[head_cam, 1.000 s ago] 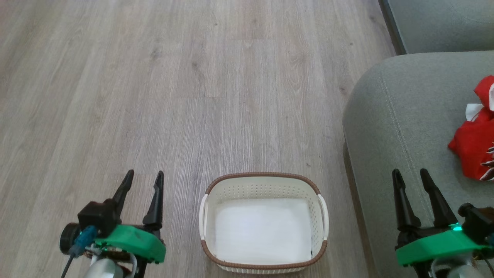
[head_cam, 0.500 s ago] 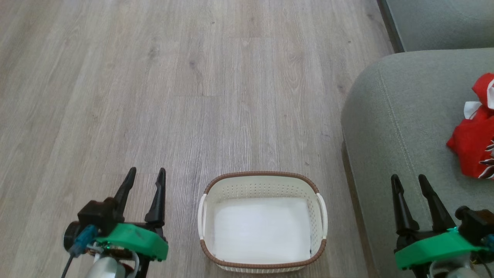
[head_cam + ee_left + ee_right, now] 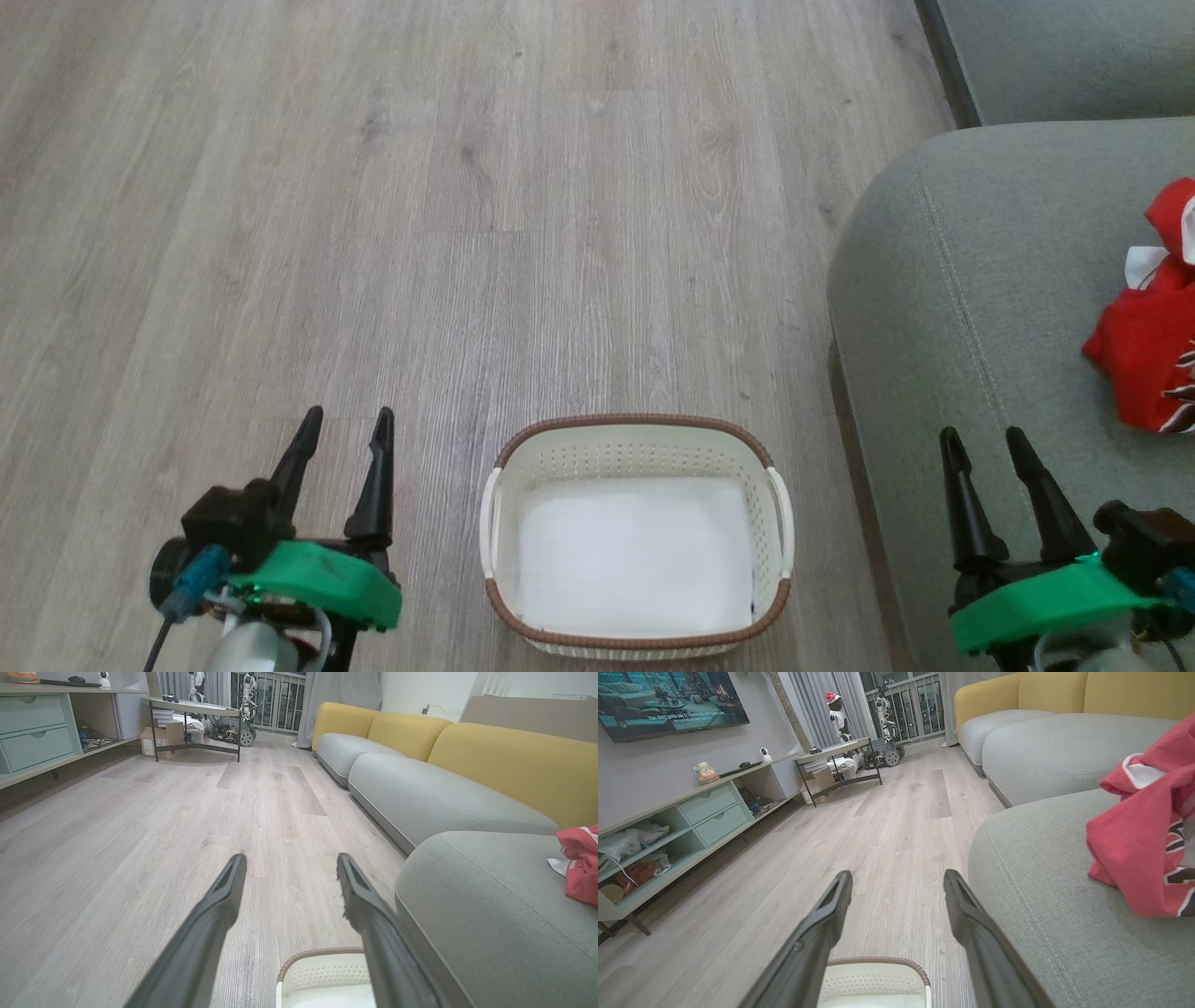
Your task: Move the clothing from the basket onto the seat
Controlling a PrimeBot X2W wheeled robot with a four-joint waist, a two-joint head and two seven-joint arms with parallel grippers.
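**Change since the previous second.** Left gripper [image 3: 347,415]: same place over the floor [image 3: 467,233], left of the basket [image 3: 635,422]. Basket, seat [image 3: 934,308] and clothing [image 3: 1134,345]: no change of place. Right gripper [image 3: 980,437]: has dropped slightly toward the near edge of the head view. Fingers on both grippers are spread as wide as before.

**Grippers.** Left: fingers wide apart, holding nothing, above bare boards. Right: fingers wide apart, holding nothing, over the near left part of the seat and clear of the clothing.

**Surroundings.** Far left in the right wrist view: a television [image 3: 668,700] on the wall, and below it a long low shelf unit [image 3: 705,807] with pale green drawers. A dark-legged low table [image 3: 196,709] stands at the far end of the room. Light wood-grain floor runs between these and the sofa. Beyond the seat lies a second grey cushion [image 3: 420,793], with yellow backrests [image 3: 504,760] behind it. Nothing lies between the basket and the seat.

**Basket.** On the floor, near, between the two grippers and just left of the seat's edge. Upright. Cream perforated walls, brown rim, white handles on both sides. Its white bottom is fully exposed.

**Clothing.** On the seat, toward its right side, cut by the right edge of the head view and well apart from the basket. Red shiny fabric lying in a crumpled heap, with white trim at the far end. Black white-outlined markings show on the near right part.
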